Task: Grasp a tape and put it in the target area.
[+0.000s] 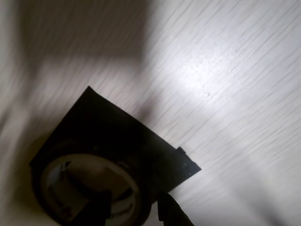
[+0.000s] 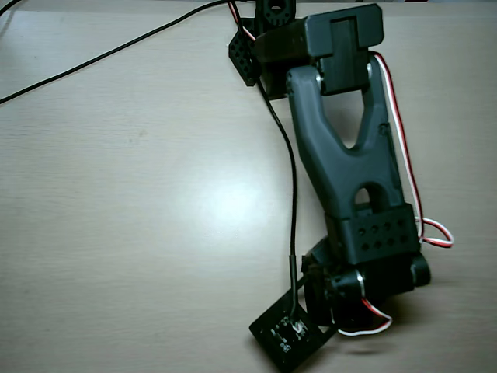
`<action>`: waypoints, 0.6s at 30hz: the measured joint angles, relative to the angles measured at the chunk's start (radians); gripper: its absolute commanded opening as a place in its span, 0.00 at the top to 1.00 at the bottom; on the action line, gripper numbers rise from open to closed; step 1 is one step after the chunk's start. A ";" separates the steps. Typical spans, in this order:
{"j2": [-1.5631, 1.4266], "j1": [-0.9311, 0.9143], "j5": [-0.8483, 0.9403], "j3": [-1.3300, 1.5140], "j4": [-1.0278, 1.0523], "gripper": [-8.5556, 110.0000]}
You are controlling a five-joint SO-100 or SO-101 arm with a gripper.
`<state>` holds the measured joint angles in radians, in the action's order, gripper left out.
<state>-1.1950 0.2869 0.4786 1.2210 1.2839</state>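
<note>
Pale wood-grain tabletop (image 2: 140, 202) fills both views, bare except for cables, the arm, a black square and a roll of tape. I see the black arm (image 2: 349, 155) reaching from the top edge down to the lower middle of the overhead view, with a thin black cable (image 2: 291, 194) running alongside it. Below its wrist sits a small black board with white marks (image 2: 283, 334); I take that for arm hardware, not the goal.

In the wrist view the black target area (image 1: 155, 150) shows as a dark square patch, one corner pointing up-left, blurred, so I cannot see its bare middle. The tape (image 1: 89, 193) lies at the lower left, overlapping the square's lower-left part, pale inner rim facing the camera.

The gripper (image 1: 134, 209) enters from the bottom edge. One dark fingertip (image 1: 171, 212) sits just outside the ring's right wall and another dark shape sits inside the ring, so the jaws seem to straddle that wall. Whether they are pinching it or slack, I cannot tell. My judgement: the ring is at the square, and the call now hinges on whether it lies fully inside.
</note>
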 measured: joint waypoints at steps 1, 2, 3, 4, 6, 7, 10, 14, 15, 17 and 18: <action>-0.017 0.000 0.006 -0.014 0.017 0.82; -0.038 -0.005 0.015 -0.026 0.034 0.82; -0.063 -0.012 0.026 -0.035 0.051 0.82; -0.092 -0.023 0.032 -0.046 0.069 0.82; -0.144 -0.058 0.043 -0.067 0.109 0.82; -0.173 -0.078 0.048 -0.071 0.126 0.82; -0.258 -0.155 0.051 -0.064 0.155 0.83; -0.373 -0.272 0.023 0.025 0.143 0.84; -0.402 -0.299 0.012 0.055 0.132 0.84; -0.460 -0.344 -0.003 0.127 0.106 0.83; -0.492 -0.362 -0.009 0.166 0.087 0.83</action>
<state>-1.6874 -0.0752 0.4694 1.3867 1.3714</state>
